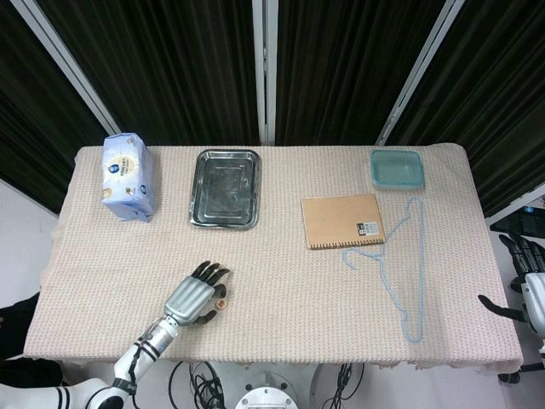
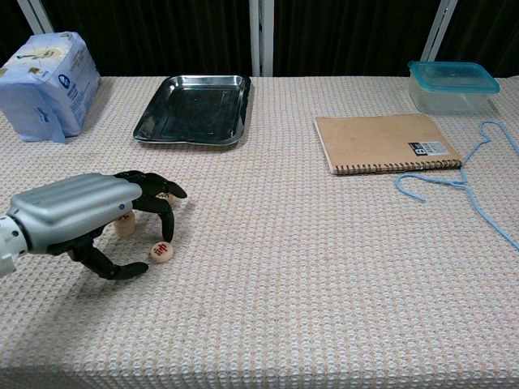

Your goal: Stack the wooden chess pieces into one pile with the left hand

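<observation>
Four round wooden chess pieces lie on the cloth at the near left, two of them stacked. The red-marked piece [image 2: 161, 252] sits between the thumb and fingertips of my left hand [image 2: 85, 217], apparently untouched. The stack of two shows partly under the hand's fingers. The fourth [image 2: 166, 195] peeks out behind the fingertips. In the head view my left hand [image 1: 192, 296] covers most of them, and only one piece [image 1: 220, 301] shows at its right side. The hand arches over the pieces with fingers curved and apart, holding nothing. My right hand [image 1: 524, 288] hangs off the table's right edge, fingers spread.
A steel tray [image 2: 193, 109] and a blue tissue pack [image 2: 45, 81] stand at the back left. A brown notebook [image 2: 381, 142], a teal lidded box [image 2: 452, 85] and a blue wire hanger [image 2: 478, 178] occupy the right side.
</observation>
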